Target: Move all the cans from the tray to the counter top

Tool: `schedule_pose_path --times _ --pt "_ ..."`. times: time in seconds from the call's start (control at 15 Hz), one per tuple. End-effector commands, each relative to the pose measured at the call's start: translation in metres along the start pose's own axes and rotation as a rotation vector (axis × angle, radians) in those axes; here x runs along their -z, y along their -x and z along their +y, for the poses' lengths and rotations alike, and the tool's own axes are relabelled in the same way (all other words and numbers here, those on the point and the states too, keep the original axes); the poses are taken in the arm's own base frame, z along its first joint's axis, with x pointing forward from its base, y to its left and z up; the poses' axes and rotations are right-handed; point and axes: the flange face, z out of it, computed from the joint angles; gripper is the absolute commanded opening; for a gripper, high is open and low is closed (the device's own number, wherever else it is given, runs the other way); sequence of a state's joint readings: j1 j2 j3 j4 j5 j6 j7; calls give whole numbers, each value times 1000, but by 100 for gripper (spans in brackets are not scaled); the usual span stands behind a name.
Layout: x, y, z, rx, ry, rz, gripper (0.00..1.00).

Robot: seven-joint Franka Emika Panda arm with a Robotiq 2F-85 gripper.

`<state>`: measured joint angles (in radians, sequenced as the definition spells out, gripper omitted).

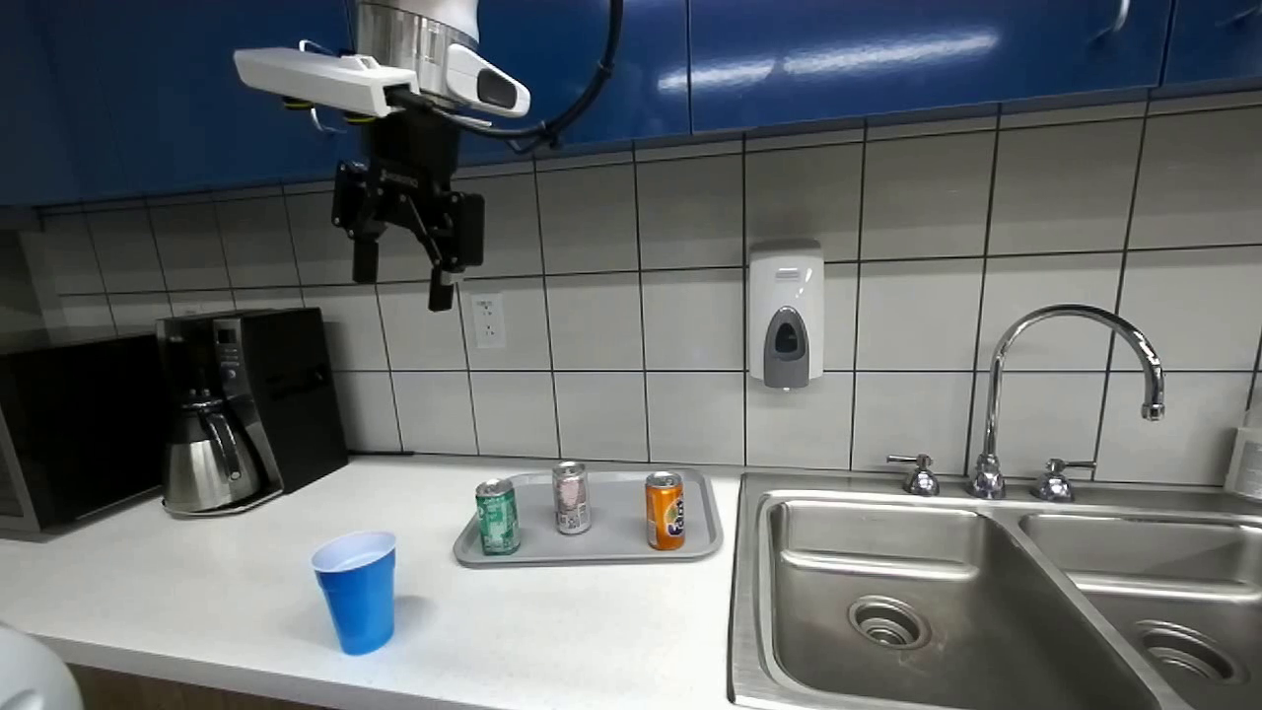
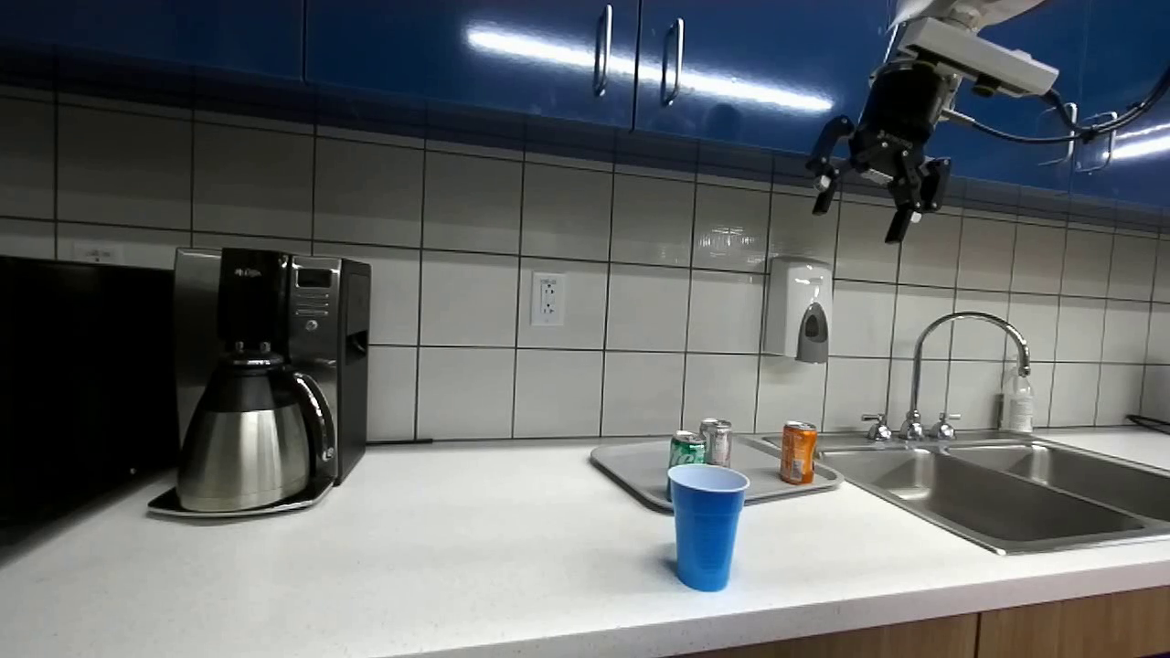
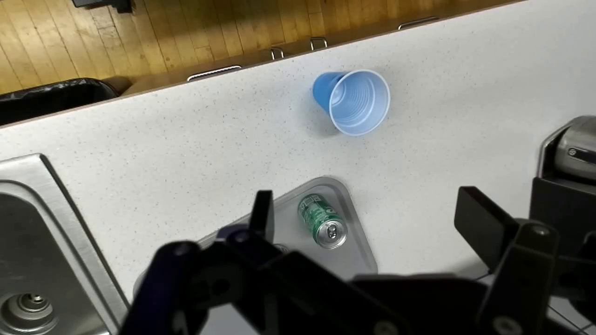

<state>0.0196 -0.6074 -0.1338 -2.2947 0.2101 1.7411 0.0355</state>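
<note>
The green can [image 1: 498, 517], silver-grey can [image 1: 571, 499] and orange can [image 1: 665, 511] stand upright on the grey tray [image 1: 619, 508] in both exterior views. The blue cup partly hides the green can [image 2: 687, 448] in an exterior view. The tray lies on the white counter top [image 1: 552, 631]. My gripper [image 1: 403, 279] is open and empty, high above the counter. In the wrist view the green can [image 3: 322, 221] shows between the fingers [image 3: 371, 215], well below them. Only a bit of the silver-grey can's top [image 3: 282, 248] shows there; the orange can is hidden.
A blue cup [image 1: 357, 594] stands upright on the counter, near its front edge. A coffee maker [image 2: 274, 384] and a black appliance [image 2: 82, 384] stand to one side. The steel sink [image 1: 887, 572] with its faucet [image 1: 996, 394] adjoins the tray's other side. Blue cabinets [image 1: 887, 59] hang above.
</note>
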Motion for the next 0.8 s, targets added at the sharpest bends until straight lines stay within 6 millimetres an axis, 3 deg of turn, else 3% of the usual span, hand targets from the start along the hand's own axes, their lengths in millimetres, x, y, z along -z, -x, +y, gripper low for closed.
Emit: schedule_pose_path --times 0.0,0.47,0.73 --pt "0 0 0 0 0 -1 100" --pt "0 0 0 0 0 -1 100" --pt "15 -1 35 60 26 -37 100"
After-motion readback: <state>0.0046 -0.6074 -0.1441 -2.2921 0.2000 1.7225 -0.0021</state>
